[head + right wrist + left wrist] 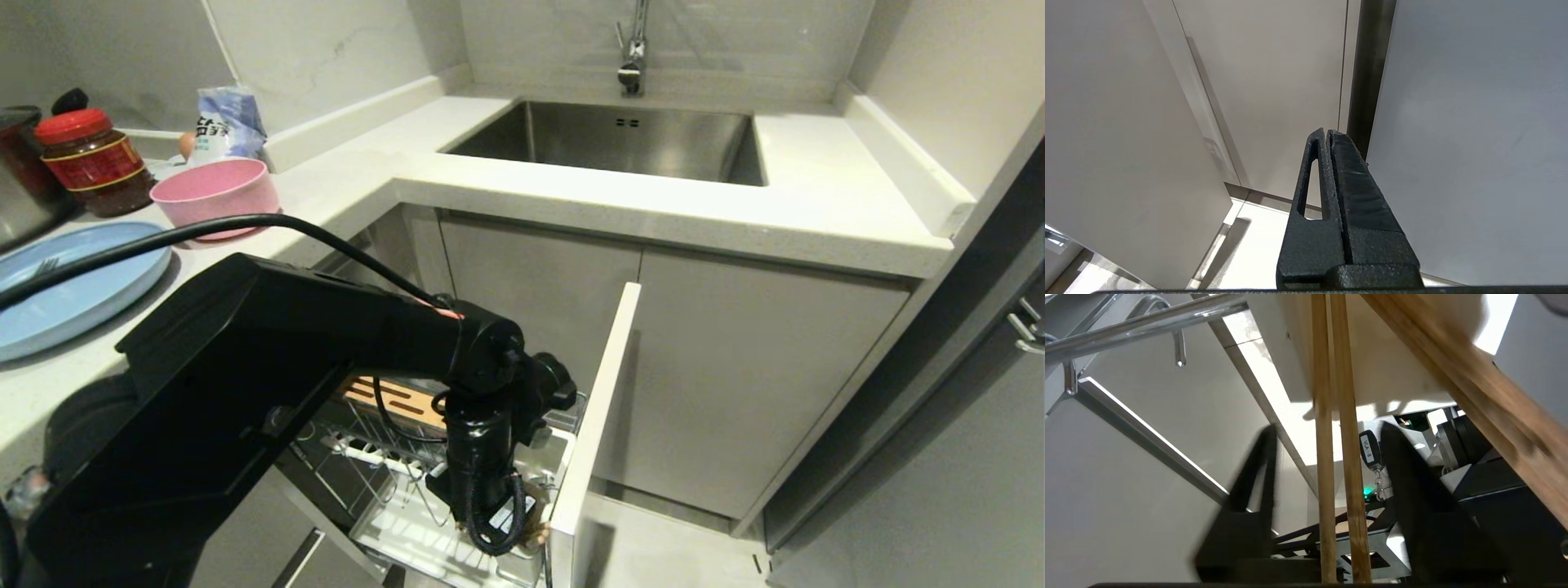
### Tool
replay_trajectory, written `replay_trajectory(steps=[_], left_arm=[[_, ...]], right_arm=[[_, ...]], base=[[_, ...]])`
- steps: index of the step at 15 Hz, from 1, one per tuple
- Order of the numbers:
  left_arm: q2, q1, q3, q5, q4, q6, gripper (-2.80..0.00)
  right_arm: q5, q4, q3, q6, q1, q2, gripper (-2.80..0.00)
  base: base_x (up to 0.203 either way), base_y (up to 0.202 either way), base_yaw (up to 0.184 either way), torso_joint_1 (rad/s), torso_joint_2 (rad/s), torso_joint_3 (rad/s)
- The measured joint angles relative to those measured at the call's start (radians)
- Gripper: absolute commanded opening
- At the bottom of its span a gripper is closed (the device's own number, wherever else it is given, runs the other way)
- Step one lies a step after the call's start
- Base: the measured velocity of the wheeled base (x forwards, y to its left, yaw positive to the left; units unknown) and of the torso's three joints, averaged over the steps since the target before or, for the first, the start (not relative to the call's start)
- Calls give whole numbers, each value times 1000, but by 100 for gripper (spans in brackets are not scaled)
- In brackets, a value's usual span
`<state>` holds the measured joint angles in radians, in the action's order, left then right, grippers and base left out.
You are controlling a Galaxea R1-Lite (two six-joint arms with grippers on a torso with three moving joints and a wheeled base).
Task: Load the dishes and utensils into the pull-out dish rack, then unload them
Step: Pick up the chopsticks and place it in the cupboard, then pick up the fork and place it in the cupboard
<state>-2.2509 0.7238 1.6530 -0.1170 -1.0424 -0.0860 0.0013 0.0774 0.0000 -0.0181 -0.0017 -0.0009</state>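
Left gripper (1327,465) down in the pull-out dish rack (408,523), fingers (1257,473) parted around upright chopsticks (1337,457), not pinching. Light, stiff, smooth sticks, likely slippery: best pinched together mid-length. Right gripper (1329,134) clenched, empty.

Left gripper (1327,473) fingertips blurred, chopsticks (1337,457) cut off at both ends in left wrist view, pull-out dish rack (408,498) mostly hidden behind left arm, blue plate (73,286) beside rack cut by frame edge, cable crossing it
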Motion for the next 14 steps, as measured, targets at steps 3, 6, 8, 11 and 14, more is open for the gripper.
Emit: replay_trajectory(steps=[3,6,8,11,14], left_arm=[[17,0,0,0,-5,-1,0],[66,0,-8,0,-8,-4,0],[120,0,-18,-5,-9,-18,-280],[243,0,-41,-34,-8,-39,-280],[387,-1,-43,-91,16,-99,-280]], right_arm=[[0,0,0,0,0,0,-280],[0,0,0,0,0,0,-280],[0,0,0,0,0,0,-280],[0,0,0,0,0,0,-280],[0,0,0,0,0,0,-280]], base=[[0,0,0,0,0,0],[0,0,0,0,0,0],[0,0,0,0,0,0],[0,0,0,0,0,0],[0,0,0,0,0,0]])
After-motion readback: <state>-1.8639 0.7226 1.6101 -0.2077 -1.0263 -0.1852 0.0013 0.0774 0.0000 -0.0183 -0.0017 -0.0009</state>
